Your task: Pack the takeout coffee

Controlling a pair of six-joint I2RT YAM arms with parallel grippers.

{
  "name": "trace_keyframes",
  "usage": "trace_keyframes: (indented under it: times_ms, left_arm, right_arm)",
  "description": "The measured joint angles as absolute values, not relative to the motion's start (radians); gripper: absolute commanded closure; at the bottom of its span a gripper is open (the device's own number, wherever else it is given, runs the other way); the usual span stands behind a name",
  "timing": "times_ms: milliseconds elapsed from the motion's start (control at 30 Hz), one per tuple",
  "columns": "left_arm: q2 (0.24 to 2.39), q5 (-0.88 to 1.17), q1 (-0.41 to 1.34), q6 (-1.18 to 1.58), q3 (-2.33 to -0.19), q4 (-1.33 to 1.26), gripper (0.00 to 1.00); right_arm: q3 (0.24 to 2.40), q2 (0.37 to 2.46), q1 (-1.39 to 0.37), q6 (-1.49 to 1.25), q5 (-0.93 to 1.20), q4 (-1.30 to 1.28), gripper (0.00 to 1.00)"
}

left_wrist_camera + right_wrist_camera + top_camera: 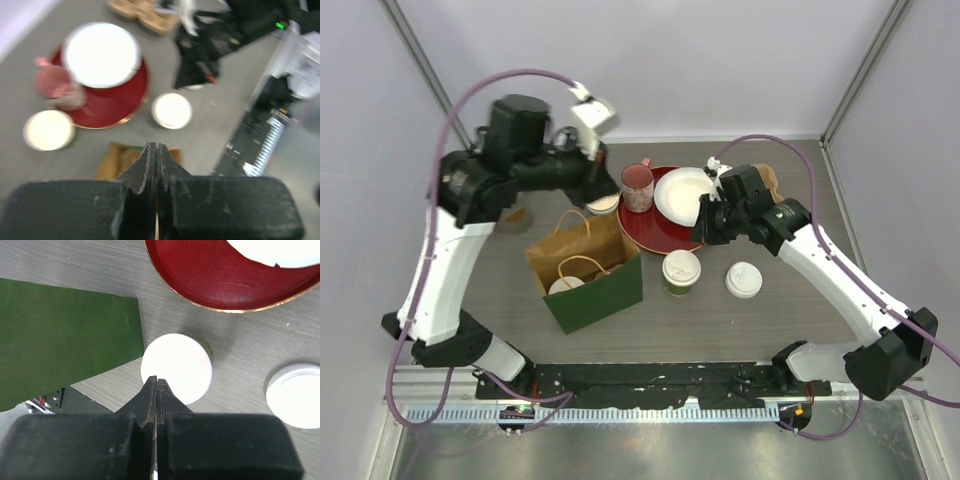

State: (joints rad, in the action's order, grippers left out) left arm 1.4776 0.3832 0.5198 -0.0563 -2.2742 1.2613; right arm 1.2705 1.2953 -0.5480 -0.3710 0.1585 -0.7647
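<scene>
One takeout coffee cup (681,270) with a white lid stands on the table just right of the green paper bag (595,295). A second cup (603,205) stands behind the bag, left of the red tray (650,232). A round white lid (565,285) shows inside the bag. Another white lid (743,280) lies on the table to the right. My left gripper (156,147) is shut and empty, held high over the bag (117,160). My right gripper (156,382) is also shut and empty, hanging above the lidded cup (176,367).
The red tray (225,280) carries a pink mug (638,187) and a white plate (682,193). A brown cardboard carrier (142,12) sits behind the right arm. White walls close the back and sides.
</scene>
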Motion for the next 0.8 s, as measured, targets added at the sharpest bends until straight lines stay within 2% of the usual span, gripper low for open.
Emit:
trace_keyframes:
  times_ms: [167, 367, 567, 800]
  left_arm:
    - [1.576, 0.400, 0.801, 0.047, -2.224, 1.258, 1.00]
    - [1.605, 0.380, 0.970, 0.213, -1.970, 1.101, 1.00]
    - [1.621, 0.279, 0.999, 0.335, -1.743, 0.893, 1.00]
    - [1.701, 0.140, 0.988, 0.387, -1.673, 0.735, 1.00]
  right_arm:
    - [1.227, 1.238, -0.525, -0.466, 0.154, -0.766, 0.99]
    - [1.153, 1.169, -0.513, -0.572, 0.145, -0.755, 0.99]
    - [1.015, 1.145, -0.513, -0.667, 0.156, -0.689, 0.99]
    - [0.974, 1.146, -0.513, -0.714, 0.178, -0.612, 0.99]
